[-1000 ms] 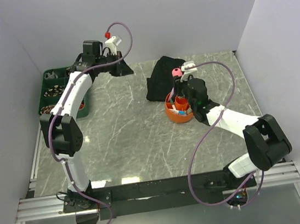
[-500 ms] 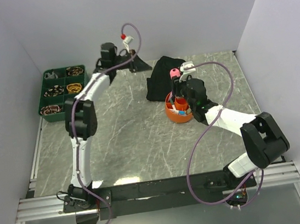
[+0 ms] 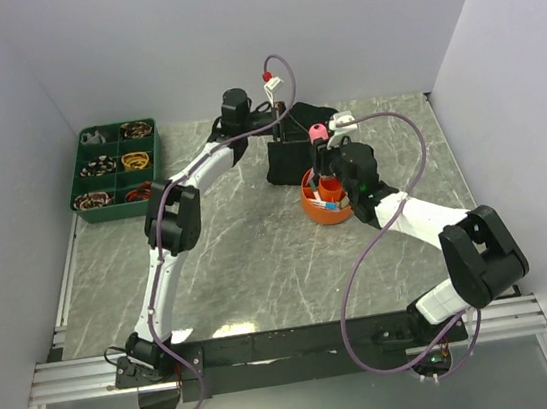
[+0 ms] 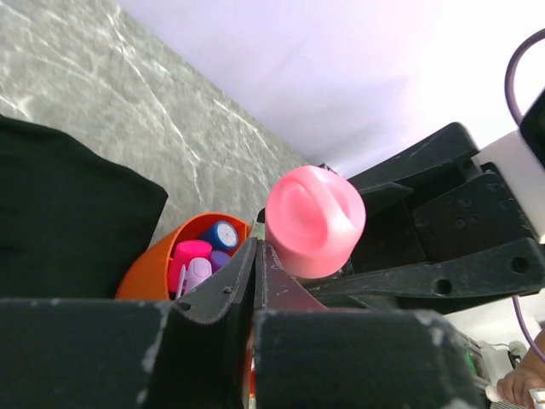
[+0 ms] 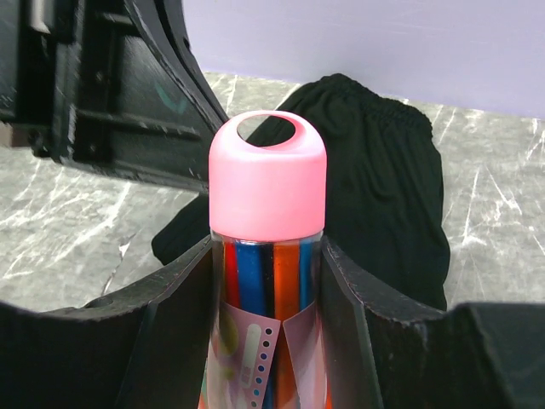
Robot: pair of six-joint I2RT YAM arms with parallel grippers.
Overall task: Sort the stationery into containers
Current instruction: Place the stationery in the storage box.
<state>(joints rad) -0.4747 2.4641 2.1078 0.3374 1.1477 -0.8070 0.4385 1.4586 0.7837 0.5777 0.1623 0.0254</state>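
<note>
So the left arm [image 3: 198, 169] is stretched way out, reaching across the back of the grey marble counter [image 3: 240, 259]. The left fingers [image 4: 220, 294] are pinched together just beside the black fabric heap [image 3: 292, 152]. The right arm [image 3: 411, 217] is folded at the elbow. The right fingers [image 5: 174, 298] are clamped on a clear plastic tube with a pink cap [image 5: 266, 175], full of coloured pens. It's upright over the round orange plastic tub [image 3: 327, 210]; can't tell if the bottom touches. A second ago the left arm was over the dark green six-compartment tray [image 3: 115, 163], and it's swung right since. The right arm barely budged.
</note>
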